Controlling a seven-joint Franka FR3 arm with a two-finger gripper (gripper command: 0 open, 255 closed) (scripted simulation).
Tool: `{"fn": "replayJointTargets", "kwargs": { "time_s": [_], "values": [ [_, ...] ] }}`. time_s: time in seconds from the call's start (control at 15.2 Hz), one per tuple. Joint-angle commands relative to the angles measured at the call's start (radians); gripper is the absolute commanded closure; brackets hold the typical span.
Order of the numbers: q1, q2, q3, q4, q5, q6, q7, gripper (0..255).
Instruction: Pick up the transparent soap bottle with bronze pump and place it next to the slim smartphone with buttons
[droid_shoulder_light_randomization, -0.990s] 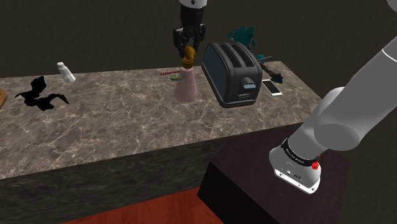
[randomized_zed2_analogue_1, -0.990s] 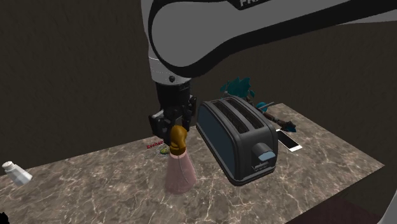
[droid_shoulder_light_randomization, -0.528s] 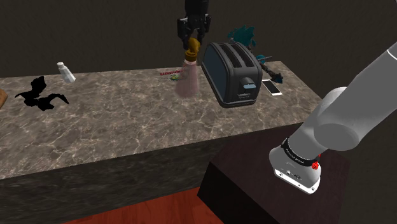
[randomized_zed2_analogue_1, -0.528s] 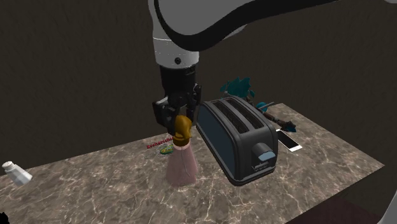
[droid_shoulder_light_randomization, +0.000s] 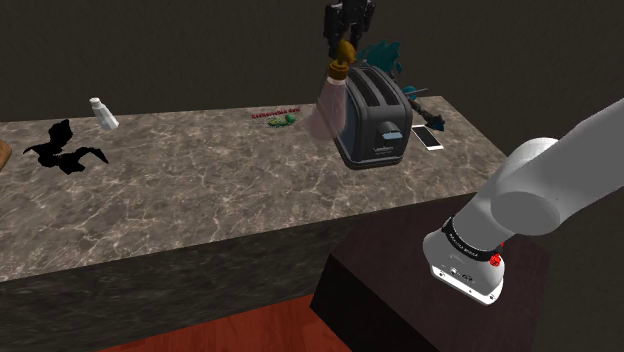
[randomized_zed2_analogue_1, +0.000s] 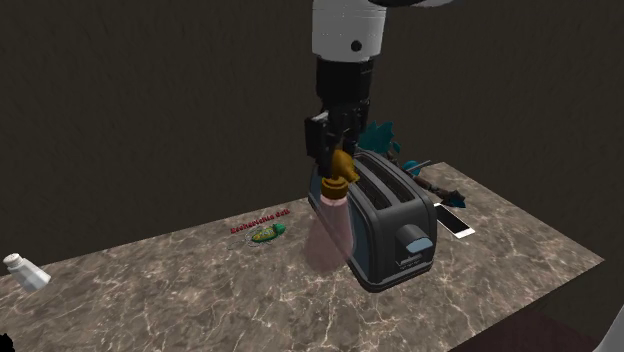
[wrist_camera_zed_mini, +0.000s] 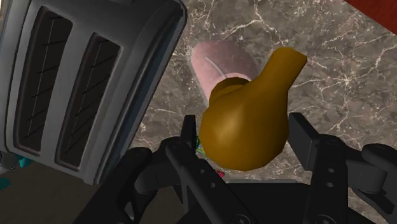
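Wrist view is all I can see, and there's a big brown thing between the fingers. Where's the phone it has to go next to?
Observer: The white smartphone lies on the countertop, on the far side of the dark toaster from the soap bottle.
Operator: Is the bottle standing on the counter?
Observer: No, it hangs from the gripper by its bronze pump, base off the marble.
Operator: What's near the phone?
Observer: A dark object and a teal thing lie behind it, nearer the wall.
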Motion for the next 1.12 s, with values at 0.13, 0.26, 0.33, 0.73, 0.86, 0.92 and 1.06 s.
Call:
{"fn": "replayJointTargets", "kwargs": {
  "time_s": [0.13, 0.26, 0.33, 0.73, 0.86, 0.92, 1.06],
  "values": [
    [-0.024, -0.091, -0.045, -0.027, -0.01, -0.066, -0.066, 255],
    [-0.037, -0.128, -0.069, -0.03, -0.019, -0.102, -0.1, 255],
    [-0.044, -0.145, -0.081, -0.029, -0.025, -0.12, -0.117, 255],
    [-0.082, -0.227, -0.159, 0.001, -0.064, -0.232, -0.225, 255],
    [-0.094, -0.246, -0.186, 0.02, -0.079, -0.269, -0.262, 255],
    [-0.1, -0.254, -0.2, 0.032, -0.087, -0.288, -0.282, 255],
    [-0.111, -0.267, -0.228, 0.058, -0.103, -0.326, -0.321, 255]
  ]
}}
